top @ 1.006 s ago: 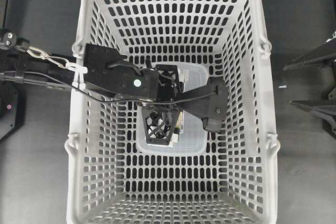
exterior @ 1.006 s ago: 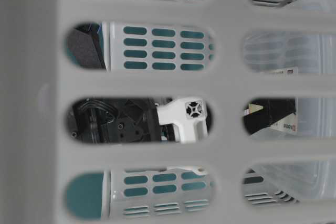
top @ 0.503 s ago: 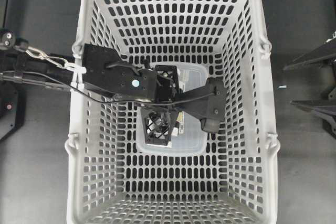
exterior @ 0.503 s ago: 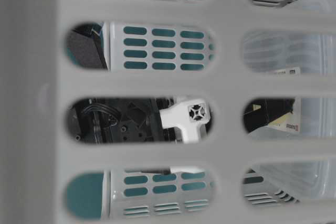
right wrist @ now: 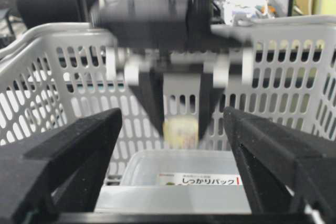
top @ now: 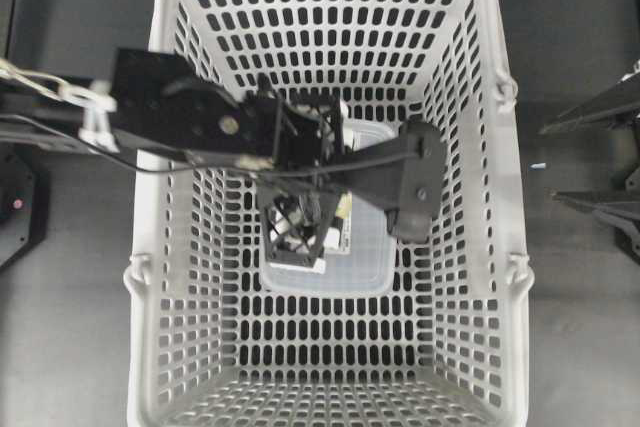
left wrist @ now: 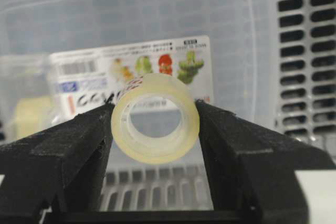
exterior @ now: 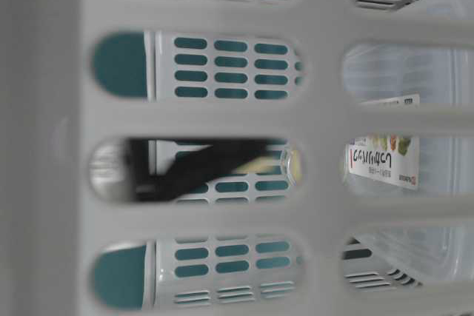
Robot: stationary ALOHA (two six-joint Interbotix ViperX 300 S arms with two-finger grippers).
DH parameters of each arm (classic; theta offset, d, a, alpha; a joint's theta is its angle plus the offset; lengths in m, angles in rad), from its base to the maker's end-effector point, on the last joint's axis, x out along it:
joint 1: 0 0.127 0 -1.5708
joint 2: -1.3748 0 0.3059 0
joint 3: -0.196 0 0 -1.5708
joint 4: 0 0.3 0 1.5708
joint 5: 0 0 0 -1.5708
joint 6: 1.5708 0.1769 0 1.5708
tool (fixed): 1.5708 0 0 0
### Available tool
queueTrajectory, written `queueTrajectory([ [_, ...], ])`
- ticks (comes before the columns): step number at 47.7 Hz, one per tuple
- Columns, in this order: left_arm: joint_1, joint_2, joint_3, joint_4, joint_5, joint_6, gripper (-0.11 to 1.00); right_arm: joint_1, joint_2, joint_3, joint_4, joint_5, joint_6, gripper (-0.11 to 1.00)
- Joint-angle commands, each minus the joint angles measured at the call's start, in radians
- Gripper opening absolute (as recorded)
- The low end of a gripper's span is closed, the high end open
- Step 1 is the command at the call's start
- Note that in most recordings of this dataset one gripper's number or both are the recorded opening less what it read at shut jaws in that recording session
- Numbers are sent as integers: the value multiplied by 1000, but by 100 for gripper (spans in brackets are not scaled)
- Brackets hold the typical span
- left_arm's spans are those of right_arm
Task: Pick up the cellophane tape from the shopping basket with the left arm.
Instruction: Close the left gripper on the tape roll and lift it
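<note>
Since the earlier frames your left arm (top: 180, 122) has pulled up, and at table level the black-and-white gripper body that filled the slot has given way to a blurred dark finger carrying something pale. The left gripper (left wrist: 155, 129) is partly closed on the cellophane tape (left wrist: 155, 118), one pad against each side of its outer rim, in the centre of the left wrist view, hanging clear above the clear container (left wrist: 157, 19).

Expect the roll to be very light and fairly stiff, but smooth and round, so it could swivel or slip between the pads; that rim-to-rim hold across its width looks right.

You have one tape roll, one labelled container and one shopping basket (top: 150, 277). The right gripper (right wrist: 173, 182) stands wide apart, holding nothing.
</note>
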Motion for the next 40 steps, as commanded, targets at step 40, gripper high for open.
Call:
queueTrajectory([
  [40,-6,6,-336,3,281,3,50,2,-2,-23,3,-5,2,76],
])
